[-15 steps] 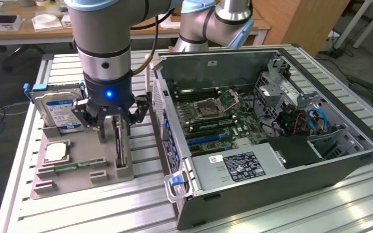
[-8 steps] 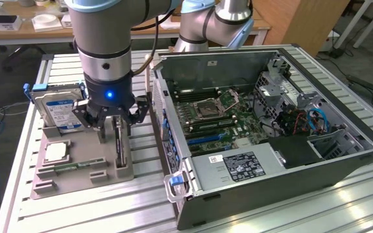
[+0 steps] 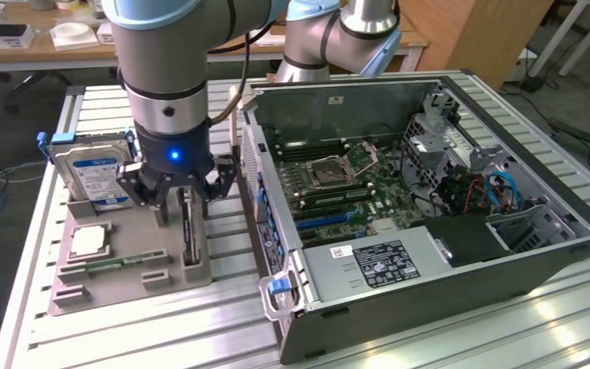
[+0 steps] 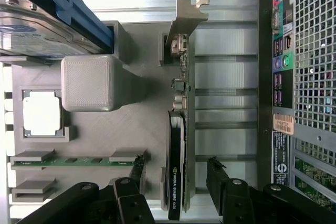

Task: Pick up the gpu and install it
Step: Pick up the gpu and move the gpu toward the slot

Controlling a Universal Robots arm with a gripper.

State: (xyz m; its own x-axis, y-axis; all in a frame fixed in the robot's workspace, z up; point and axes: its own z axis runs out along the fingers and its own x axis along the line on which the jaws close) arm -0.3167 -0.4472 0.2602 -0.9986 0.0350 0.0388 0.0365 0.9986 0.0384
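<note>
Exterior view's left: silver hard drive (image 3: 92, 171) with blue-white label, upright in grey plastic parts tray (image 3: 111, 294). Square silver processor chip (image 3: 88, 240) lies flat in tray pocket, narrow green memory stick (image 3: 111, 265) on edge in tray holders. Next right: gpu (image 3: 188, 242), thin green card with black cooler and silver end bracket, on edge in tray slot. Black gripper (image 3: 184, 211) low over gpu, jaws apart. Fingers (image 4: 137, 170) straddle card, gap each side in wrist view. Exterior view's right: open grey metal computer case (image 3: 398, 307), green motherboard (image 3: 352, 188) exposed.

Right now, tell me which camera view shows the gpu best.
The wrist view: the gpu stands on edge in the grey holder, bracket and cooler clear, inside the open end effector. The exterior view gives its thin dark edge below the end effector.
</note>
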